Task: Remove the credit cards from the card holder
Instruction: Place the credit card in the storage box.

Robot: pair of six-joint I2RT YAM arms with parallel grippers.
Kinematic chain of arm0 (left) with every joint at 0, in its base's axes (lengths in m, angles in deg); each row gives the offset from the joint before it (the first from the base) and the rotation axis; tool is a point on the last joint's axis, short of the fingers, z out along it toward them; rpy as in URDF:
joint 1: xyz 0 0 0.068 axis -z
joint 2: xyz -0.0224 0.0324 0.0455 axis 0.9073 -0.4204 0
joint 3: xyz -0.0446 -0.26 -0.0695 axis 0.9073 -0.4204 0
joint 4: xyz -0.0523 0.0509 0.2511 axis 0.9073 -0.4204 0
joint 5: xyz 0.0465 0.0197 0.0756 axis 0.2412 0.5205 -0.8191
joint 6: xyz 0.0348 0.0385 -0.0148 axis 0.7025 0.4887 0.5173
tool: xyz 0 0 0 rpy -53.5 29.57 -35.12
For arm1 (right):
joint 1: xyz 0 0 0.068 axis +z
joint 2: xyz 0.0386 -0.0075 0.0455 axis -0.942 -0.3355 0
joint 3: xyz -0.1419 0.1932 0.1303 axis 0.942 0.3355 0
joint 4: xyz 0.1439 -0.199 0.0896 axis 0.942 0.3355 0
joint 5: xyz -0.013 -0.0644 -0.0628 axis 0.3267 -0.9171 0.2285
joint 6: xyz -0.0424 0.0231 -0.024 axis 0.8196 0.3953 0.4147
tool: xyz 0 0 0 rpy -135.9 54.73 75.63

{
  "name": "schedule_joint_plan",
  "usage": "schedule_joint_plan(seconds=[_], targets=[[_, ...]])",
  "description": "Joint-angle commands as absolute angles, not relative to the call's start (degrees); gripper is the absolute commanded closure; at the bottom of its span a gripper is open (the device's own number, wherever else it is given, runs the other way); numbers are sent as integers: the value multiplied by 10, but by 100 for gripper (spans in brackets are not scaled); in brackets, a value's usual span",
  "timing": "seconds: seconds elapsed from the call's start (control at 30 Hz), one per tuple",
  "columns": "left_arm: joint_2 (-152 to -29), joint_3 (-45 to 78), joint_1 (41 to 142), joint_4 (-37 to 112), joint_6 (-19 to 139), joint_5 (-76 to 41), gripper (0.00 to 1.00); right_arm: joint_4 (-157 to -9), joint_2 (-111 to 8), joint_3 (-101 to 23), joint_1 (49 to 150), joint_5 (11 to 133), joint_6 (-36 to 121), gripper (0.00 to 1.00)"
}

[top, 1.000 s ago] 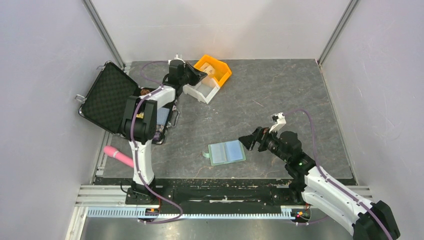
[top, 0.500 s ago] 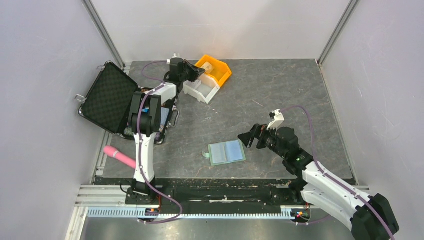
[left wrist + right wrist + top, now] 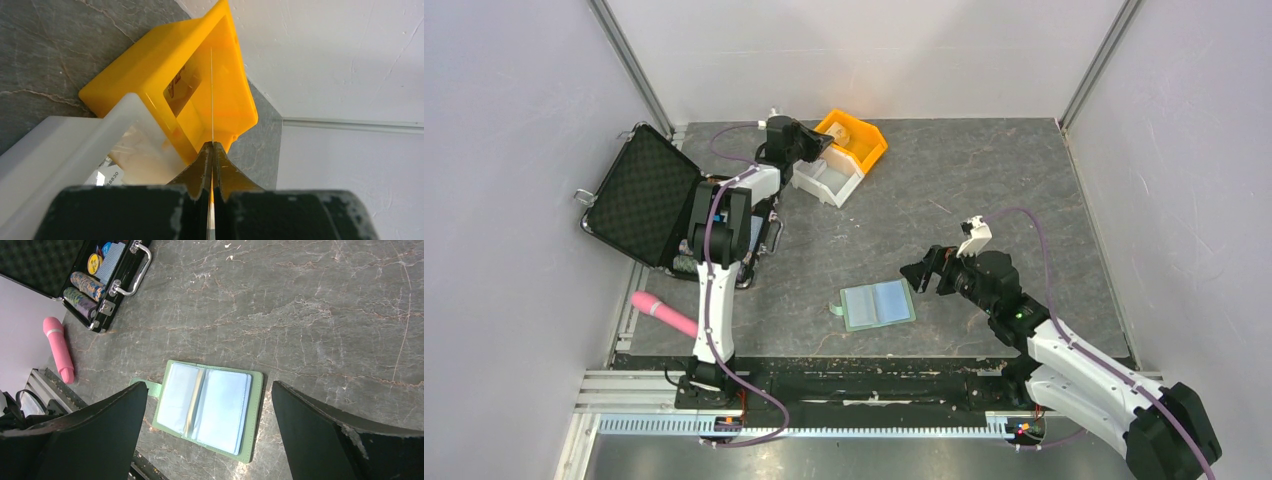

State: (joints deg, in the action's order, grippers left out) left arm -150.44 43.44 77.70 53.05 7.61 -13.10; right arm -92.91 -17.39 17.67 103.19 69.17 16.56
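While the right gripper (image 3: 920,279) hangs with jaws spread wide over the open card holder (image 3: 207,409), which lies flat on the table (image 3: 984,190), the left gripper (image 3: 212,146) pinches a thin card (image 3: 211,90) edge-on above the yellow bin (image 3: 150,85).

edge-on card (image 3: 212,90) in gripper (image 3: 212,146) over yellow bin (image 3: 125,75)
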Motion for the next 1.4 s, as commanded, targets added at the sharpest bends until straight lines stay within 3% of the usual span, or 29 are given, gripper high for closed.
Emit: schedule_joint_plan(seconds=[0.0, 0.7, 1.1, 1.37], targets=[[-1520, 466, 774, 543, 57, -151, 98, -937, -180, 144, 1034, 678, 181, 2], [-1548, 499, 773, 530, 56, -165, 93, -931, -186, 138, 1027, 669, 188, 2], [-1551, 512, 773, 523, 58, -162, 76, -929, -184, 136, 1024, 669, 187, 2], [-1537, 519, 772, 514, 68, -159, 71, -926, -179, 138, 1023, 669, 184, 2]])
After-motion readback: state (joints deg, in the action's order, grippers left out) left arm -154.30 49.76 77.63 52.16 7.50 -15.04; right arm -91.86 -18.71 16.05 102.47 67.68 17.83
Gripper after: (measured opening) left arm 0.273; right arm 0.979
